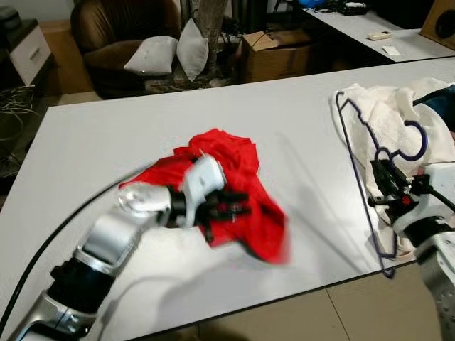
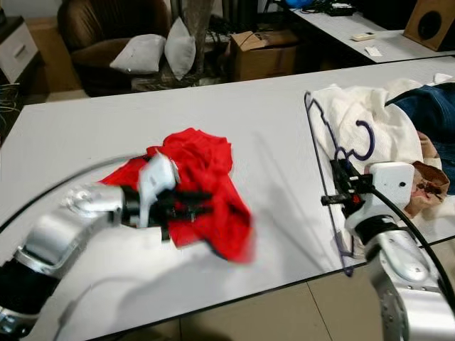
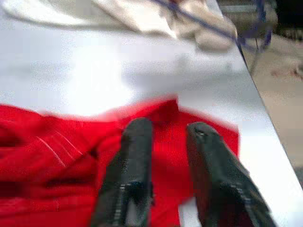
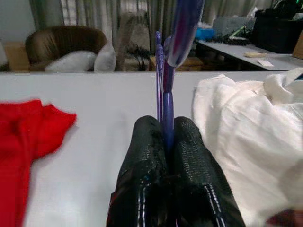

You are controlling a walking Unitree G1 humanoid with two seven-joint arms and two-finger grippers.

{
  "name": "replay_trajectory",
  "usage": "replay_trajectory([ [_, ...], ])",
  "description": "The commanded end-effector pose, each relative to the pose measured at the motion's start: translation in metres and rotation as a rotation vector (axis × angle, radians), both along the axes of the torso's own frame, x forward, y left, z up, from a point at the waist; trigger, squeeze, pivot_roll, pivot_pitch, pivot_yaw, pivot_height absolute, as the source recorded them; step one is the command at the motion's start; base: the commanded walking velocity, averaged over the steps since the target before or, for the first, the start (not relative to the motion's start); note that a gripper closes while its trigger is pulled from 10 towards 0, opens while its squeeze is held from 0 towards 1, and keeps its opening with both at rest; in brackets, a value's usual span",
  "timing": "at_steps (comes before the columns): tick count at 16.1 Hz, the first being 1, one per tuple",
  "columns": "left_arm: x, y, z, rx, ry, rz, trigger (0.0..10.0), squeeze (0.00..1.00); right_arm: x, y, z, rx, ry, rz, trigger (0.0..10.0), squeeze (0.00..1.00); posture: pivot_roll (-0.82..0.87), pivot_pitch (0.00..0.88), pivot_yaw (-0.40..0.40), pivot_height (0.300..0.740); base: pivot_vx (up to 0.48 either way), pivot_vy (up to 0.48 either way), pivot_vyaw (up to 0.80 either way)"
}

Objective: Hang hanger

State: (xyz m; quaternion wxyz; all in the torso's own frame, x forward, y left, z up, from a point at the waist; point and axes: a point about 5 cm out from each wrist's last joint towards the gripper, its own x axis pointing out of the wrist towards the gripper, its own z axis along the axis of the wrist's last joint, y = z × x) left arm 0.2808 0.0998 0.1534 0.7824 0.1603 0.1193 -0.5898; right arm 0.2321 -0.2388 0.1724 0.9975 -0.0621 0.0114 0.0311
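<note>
A crumpled red garment [image 1: 227, 160] lies in the middle of the white table [image 1: 128, 121]. My left gripper [image 1: 238, 206] hovers low over its near side, fingers [image 3: 137, 142] open with red cloth showing between them; the garment's near corner is blurred. At the right edge a thin purple hanger [image 4: 166, 109] is held up in the air near a white cloth [image 1: 384, 121], its hook [image 2: 370, 138] clear of the cloth. My right gripper [image 1: 379, 186] is shut on the hanger's wire near the neck, and the wire stands up between the two black fingers [image 4: 147, 142].
Blue jeans [image 2: 426, 106] lie beside the white cloth at the far right. The table's front edge runs just below both arms. Beyond the table stand a brown armchair with pillows [image 1: 153, 53], a cardboard box [image 1: 274, 53] and another table [image 1: 384, 32].
</note>
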Motion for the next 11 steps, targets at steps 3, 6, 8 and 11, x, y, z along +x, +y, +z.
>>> replay_trajectory([
  [3,-0.005,-0.001,-0.007,0.112,-0.017,-0.031,10.0,1.0,-0.007,-0.018,-0.004,-0.019,0.056,-0.062,10.0,0.0,-0.11,0.0,0.064,0.74,0.0,0.0,0.0],
  [6,0.012,0.007,0.0,0.001,-0.029,0.143,10.0,1.0,-0.027,-0.015,0.001,-0.001,0.093,0.148,10.0,0.0,-0.14,0.0,0.097,0.74,0.0,0.0,0.0],
  [8,0.031,0.03,0.001,-0.012,-0.077,0.356,10.0,1.0,-0.051,-0.014,0.006,0.067,0.137,0.324,10.0,0.0,-0.15,0.0,0.105,0.74,0.0,0.0,0.0],
  [11,0.033,0.052,-0.017,0.071,-0.013,0.492,10.0,0.0,-0.07,-0.026,0.002,0.028,0.221,0.335,10.0,0.0,-0.18,0.0,0.123,0.74,0.0,0.0,0.0],
])
